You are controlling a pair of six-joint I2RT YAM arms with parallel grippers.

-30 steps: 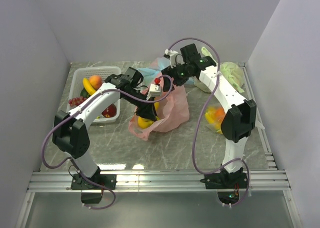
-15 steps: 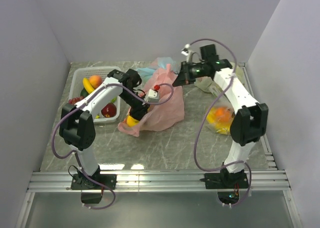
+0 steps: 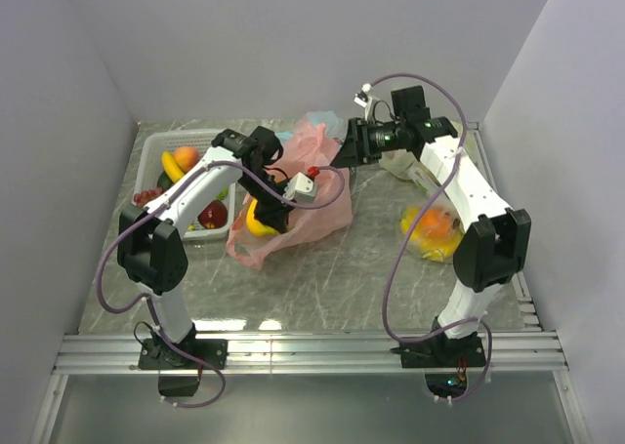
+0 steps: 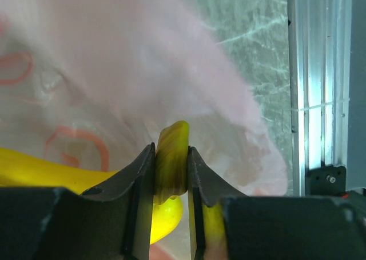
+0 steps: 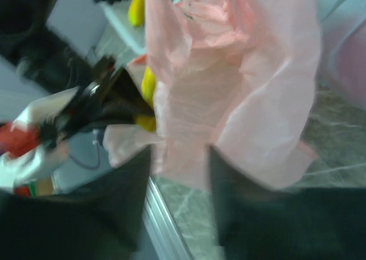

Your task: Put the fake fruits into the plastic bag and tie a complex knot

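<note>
The pink plastic bag (image 3: 317,185) lies mid-table with its top edge raised. My left gripper (image 3: 266,215) is inside its mouth, shut on the brownish stem (image 4: 171,151) of a yellow banana (image 4: 34,168), with pink film (image 4: 143,60) all around it. My right gripper (image 3: 342,154) is at the bag's upper right edge. In the blurred right wrist view its fingers stand apart, with the gap empty and the pink bag (image 5: 240,71) beyond them. More fake fruits sit in the basket: a banana and an orange piece (image 3: 181,161), a dark red apple (image 3: 213,215) and grapes (image 3: 146,198).
The white basket (image 3: 156,156) stands at the left. A clear bag of orange and yellow fruit (image 3: 430,229) lies at the right, a pale green bag (image 3: 451,137) at the back right, and a light blue bag (image 3: 283,137) behind the pink one. A metal rail (image 3: 312,346) runs along the near edge.
The right gripper rose at the bag's edge, and its fingers now stand apart. The left gripper carried the banana left and a little down. The bag shifted left.
</note>
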